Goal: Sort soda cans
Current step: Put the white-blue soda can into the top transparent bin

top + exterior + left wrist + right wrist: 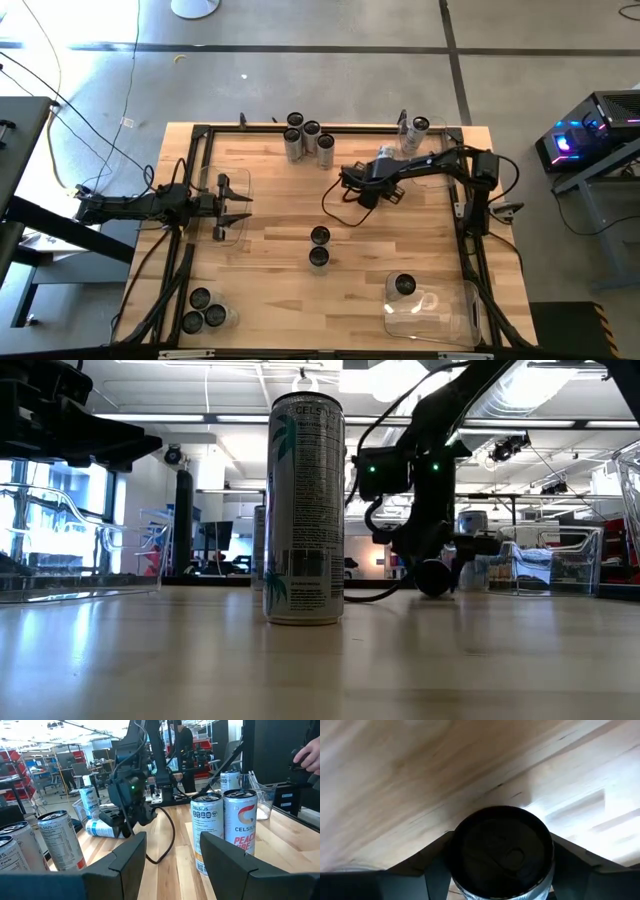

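Note:
A soda can (100, 828) lies on its side on the wooden table right of the middle, its dark lid (435, 578) facing the near edge. My right gripper (352, 187) slants down onto it and is shut on it; the wrist view shows the lid (502, 852) between the fingers. My left gripper (240, 197) waits level at the table's left over a clear bin (238, 222), open, nothing between its fingers (125, 857). Two cans (319, 246) stand mid-table. Several cans (305, 138) stand at the far edge. My right gripper has the lying can by its lid end (470, 892), pinched between the two fingers (437, 867), which lie across the can with no gap showing. The fingers come slanting down from the table's right. The can's side rests on the table (95, 836).
Clear bins stand at the near right (450, 310) with one can (403, 287), at the near left with three cans (205, 312), and at the far right with one can (418, 128). A black frame (470, 230) rims the table. A person's hand (310, 755) shows beyond the table.

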You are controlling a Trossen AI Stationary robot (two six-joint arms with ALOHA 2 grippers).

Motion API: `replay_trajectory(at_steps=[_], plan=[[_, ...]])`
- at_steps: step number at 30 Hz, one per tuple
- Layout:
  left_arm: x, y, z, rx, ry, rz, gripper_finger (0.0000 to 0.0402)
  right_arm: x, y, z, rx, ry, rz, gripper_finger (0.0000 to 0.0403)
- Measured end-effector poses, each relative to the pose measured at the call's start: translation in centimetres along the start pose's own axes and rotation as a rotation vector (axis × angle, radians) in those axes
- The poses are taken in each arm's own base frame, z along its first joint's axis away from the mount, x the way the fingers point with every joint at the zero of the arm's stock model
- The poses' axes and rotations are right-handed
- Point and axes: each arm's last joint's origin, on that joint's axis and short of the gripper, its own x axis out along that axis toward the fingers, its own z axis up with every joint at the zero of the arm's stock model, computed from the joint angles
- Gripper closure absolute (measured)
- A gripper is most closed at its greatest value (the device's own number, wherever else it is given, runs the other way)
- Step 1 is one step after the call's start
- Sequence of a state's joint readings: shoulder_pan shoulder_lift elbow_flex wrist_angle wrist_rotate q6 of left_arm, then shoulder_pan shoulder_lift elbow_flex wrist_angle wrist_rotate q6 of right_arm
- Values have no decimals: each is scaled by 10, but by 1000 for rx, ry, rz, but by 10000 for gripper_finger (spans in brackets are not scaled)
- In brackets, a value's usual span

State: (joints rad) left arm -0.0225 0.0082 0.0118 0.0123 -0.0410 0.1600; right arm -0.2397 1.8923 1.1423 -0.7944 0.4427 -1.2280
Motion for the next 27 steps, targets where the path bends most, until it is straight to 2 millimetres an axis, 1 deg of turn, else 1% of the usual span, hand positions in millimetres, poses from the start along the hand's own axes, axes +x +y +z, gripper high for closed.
replay_trajectory(at_steps=[5,8,12,18,20,23,27], plan=[[0,0,0,0,1,0,222,-4,0,6,110,-31,-18,157],[0,0,0,0,0,0,222,-12,2,9,181,-107,-11,157],[0,0,0,0,0,0,222,-34,1,7,331,-284,-26,157],[0,0,0,0,0,0,222,-72,-4,-5,544,-545,-103,157],[0,0,0,0,0,-1,222,-82,-2,-10,595,-632,-130,157],[0,0,0,0,0,0,222,-92,5,-15,672,-774,-174,157],[0,0,0,0,1,-1,222,-95,19,-20,780,-983,-246,157]])
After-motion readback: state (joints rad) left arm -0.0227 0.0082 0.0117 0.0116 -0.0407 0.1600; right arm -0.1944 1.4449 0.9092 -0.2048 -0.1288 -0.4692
